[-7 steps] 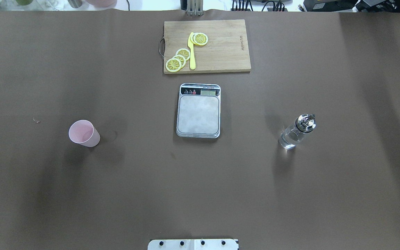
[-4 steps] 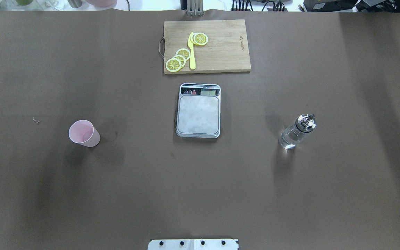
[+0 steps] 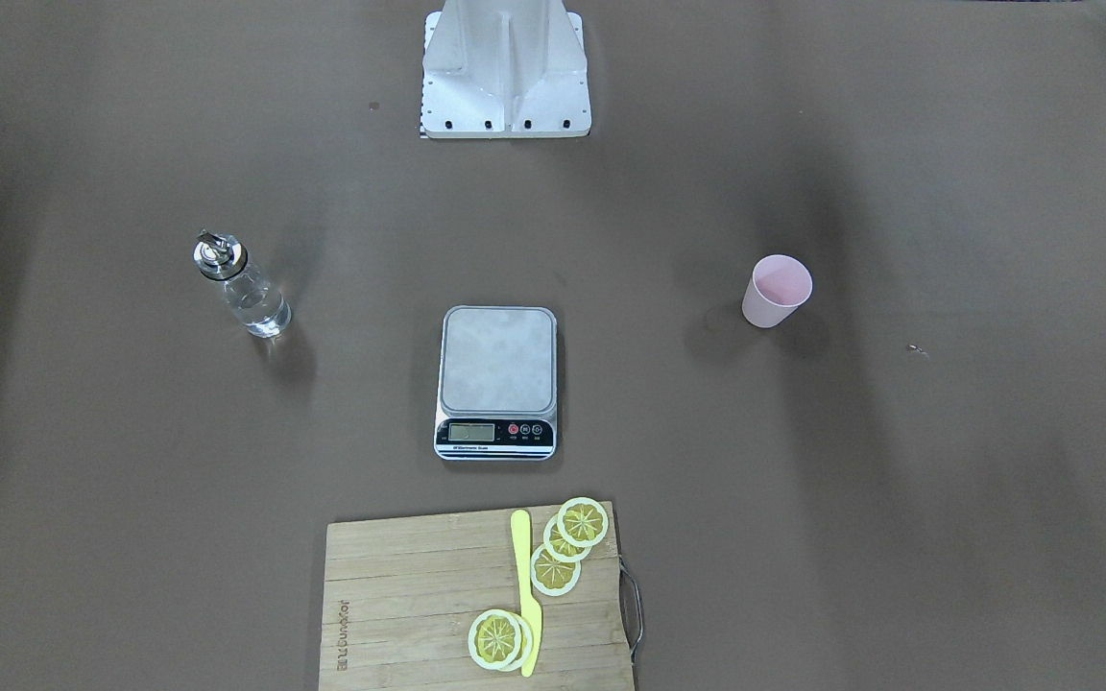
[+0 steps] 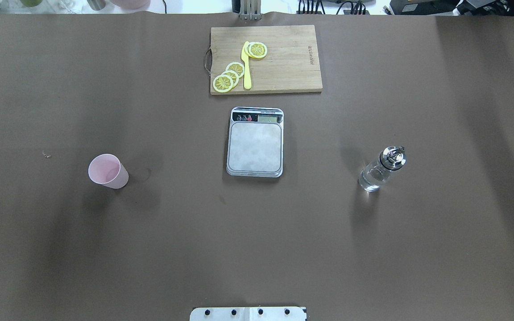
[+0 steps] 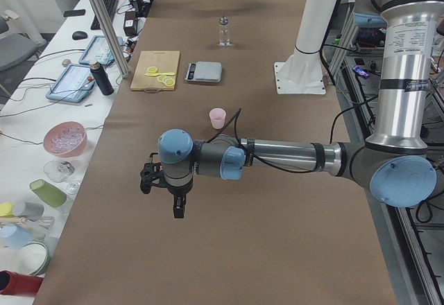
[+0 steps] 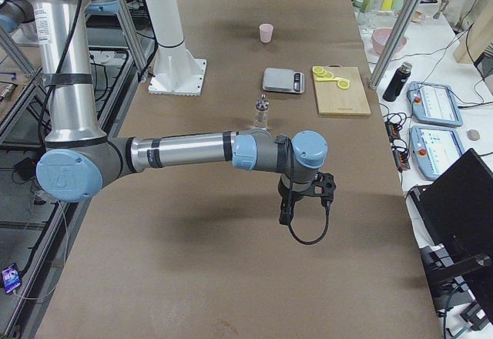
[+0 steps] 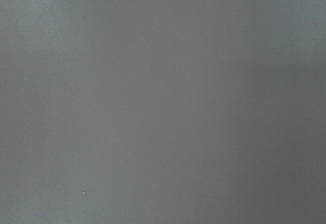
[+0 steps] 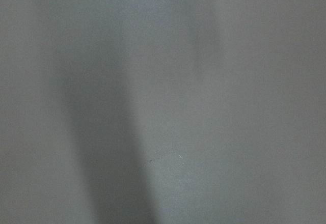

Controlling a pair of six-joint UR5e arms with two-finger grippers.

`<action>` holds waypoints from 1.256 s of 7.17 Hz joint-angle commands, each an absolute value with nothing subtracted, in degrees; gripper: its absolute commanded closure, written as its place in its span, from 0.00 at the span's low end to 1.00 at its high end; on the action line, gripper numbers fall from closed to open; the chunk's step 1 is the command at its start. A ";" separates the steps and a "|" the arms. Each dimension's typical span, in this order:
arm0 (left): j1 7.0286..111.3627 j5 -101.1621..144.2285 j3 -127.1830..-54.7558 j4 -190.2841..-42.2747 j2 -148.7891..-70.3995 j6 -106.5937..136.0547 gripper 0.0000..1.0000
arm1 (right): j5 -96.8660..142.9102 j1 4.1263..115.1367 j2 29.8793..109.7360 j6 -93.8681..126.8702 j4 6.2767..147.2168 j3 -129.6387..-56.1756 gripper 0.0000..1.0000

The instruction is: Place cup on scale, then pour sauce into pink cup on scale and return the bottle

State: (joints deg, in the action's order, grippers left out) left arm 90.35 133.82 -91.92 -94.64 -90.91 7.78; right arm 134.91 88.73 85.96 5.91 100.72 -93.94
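1 pale pink cup (image 4: 108, 171), upright, tapered

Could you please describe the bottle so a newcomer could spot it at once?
In the overhead view, start at the wooden cutting board; the kitchen scale lies just below it. The bottle stands alone to the scale's right. Unlike the pink cup on the left, it is clear glass with a shiny metal spout cap.

No visible change in the overhead view: cup (image 4: 108, 171), scale (image 4: 255, 147) and bottle (image 4: 379, 169) in their earlier spots.
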 commanded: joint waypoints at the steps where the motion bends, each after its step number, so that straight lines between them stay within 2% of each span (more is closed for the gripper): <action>1: 90.35 133.86 -91.41 -94.92 -90.97 7.65 0.01 | 134.91 88.68 85.96 6.06 100.72 -93.96 0.00; 4: 90.26 133.94 -91.32 -95.01 -90.79 7.91 0.01 | 135.26 88.68 85.87 5.98 100.72 -93.95 0.00; 7: 90.09 133.95 -94.47 -94.13 -91.93 9.22 0.01 | 136.31 88.77 85.87 5.72 100.64 -94.22 0.00; 9: 80.40 132.82 -100.08 -94.31 -94.56 29.58 0.01 | 136.41 88.68 84.12 6.06 100.72 -93.17 0.00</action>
